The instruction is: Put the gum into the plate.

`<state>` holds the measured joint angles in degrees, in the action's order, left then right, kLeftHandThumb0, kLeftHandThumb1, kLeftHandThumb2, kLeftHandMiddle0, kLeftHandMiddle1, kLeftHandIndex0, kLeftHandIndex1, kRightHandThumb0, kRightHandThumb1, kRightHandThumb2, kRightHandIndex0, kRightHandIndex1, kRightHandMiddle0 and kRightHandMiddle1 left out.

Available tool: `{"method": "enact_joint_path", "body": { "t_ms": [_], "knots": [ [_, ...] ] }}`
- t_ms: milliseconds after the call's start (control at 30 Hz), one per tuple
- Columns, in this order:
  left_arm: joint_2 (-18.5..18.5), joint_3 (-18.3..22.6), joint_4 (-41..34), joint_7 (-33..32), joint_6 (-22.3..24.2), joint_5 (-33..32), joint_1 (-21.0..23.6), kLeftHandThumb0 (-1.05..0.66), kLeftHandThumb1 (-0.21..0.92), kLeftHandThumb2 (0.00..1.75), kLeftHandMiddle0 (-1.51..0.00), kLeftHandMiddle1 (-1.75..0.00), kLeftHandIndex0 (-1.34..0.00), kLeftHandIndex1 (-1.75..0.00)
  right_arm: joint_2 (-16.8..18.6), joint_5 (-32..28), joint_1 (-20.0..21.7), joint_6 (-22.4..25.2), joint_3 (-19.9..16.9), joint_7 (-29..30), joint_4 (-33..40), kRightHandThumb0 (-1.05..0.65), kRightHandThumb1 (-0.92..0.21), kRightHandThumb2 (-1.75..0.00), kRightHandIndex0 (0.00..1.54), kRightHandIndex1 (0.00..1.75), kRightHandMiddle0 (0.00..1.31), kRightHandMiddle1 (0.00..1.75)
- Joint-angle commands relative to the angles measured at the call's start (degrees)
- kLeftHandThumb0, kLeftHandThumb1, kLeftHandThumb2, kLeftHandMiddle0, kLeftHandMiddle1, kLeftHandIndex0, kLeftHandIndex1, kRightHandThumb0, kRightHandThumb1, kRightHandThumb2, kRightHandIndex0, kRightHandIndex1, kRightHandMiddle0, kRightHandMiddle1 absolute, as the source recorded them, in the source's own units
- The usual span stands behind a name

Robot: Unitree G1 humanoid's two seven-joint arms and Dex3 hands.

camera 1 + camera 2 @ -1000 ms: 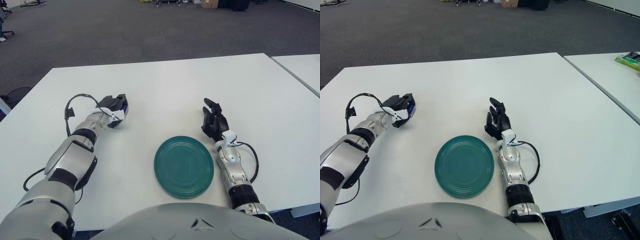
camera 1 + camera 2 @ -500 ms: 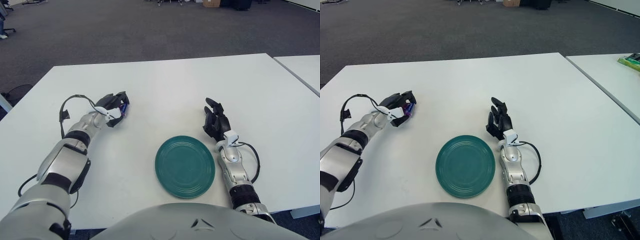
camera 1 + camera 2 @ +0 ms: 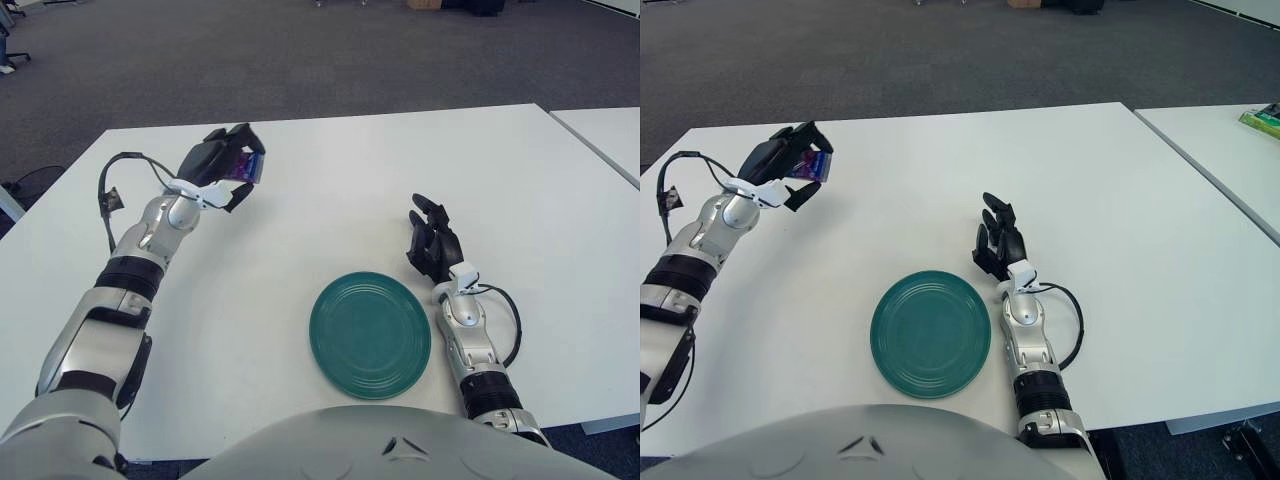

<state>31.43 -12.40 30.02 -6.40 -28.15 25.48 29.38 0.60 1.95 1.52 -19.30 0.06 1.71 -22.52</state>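
Note:
My left hand (image 3: 228, 165) is raised above the left part of the white table (image 3: 340, 170) and is shut on the gum (image 3: 243, 167), a small blue and purple pack; the hand (image 3: 798, 163) and the gum (image 3: 816, 165) also show in the right eye view. The round green plate (image 3: 369, 332) lies flat near the table's front edge, to the right of and nearer than the left hand. My right hand (image 3: 430, 243) rests on the table just right of the plate, fingers relaxed, holding nothing.
A second white table (image 3: 610, 135) stands at the right, separated by a narrow gap. A green packet (image 3: 1260, 120) lies on it at the far right. Grey carpet lies beyond the table.
My left hand has lifted off the table with the gum and moved up and farther away. The right hand and the plate have not moved.

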Motion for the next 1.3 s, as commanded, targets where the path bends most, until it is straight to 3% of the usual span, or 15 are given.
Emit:
{"method": "enact_joint_path", "body": {
  "t_ms": [0,233,467,667,933,1200,1267],
  "knots": [
    [-2.56,1.16,-20.39,2.03,0.45,-1.09,-3.83,0.0,0.09,1.56,-0.8,-1.68,-0.56,-1.75,-0.64,-0.33,-5.11,5.17,-0.81,-0.3,-7.52,-0.61,-0.92,-0.86,0.31,0.01,0.0,0.63],
    [-5.2,-2.61,-31.86,7.05,1.76,0.24,-6.3,0.0,0.08,1.58,-0.8,-1.69,-0.57,-1.75,-0.47,-0.21,-5.44,4.82,-0.6,-0.24,-7.52,-0.61,-0.92,-0.87,0.34,0.02,0.0,0.64],
    [-5.5,-8.32,-37.53,18.0,2.17,-0.2,-5.93,0.0,0.09,1.57,-0.79,-1.7,-0.56,-1.75,0.0,-0.35,-6.01,5.07,-0.28,-0.52,-7.04,-0.62,-0.92,-0.87,0.34,0.02,0.0,0.63],
    [-4.57,-13.65,-41.63,31.11,4.5,-3.87,-6.4,0.0,0.1,1.57,-0.78,-1.73,-0.55,-1.75,-0.38,0.18,-5.95,3.41,-0.14,-0.67,-8.14,-0.63,-0.92,-0.82,0.31,0.0,0.0,0.58],
    [-6.25,-18.49,-40.69,33.89,-2.16,1.36,-5.27,0.0,0.04,1.64,-0.81,-1.75,-0.59,-1.75,0.12,2.02,-10.05,8.56,2.22,-0.34,4.58,-0.61,-0.92,-0.83,0.29,0.0,0.0,0.59],
    [-5.39,-20.61,-43.75,36.11,-8.1,7.12,-3.71,0.0,0.03,1.65,-0.83,-1.73,-0.6,-1.75,0.89,3.2,-11.61,11.07,2.99,1.76,7.67,-0.58,-0.92,-0.84,0.33,0.02,0.0,0.67],
    [-4.98,-20.51,-43.64,36.25,-9.65,8.05,-3.31,0.0,0.01,1.64,-0.84,-1.74,-0.66,-1.65,1.06,3.37,-11.78,11.42,3.15,2.16,7.98,-0.58,-0.92,-0.85,0.33,0.02,0.0,0.67]
  ]
}}
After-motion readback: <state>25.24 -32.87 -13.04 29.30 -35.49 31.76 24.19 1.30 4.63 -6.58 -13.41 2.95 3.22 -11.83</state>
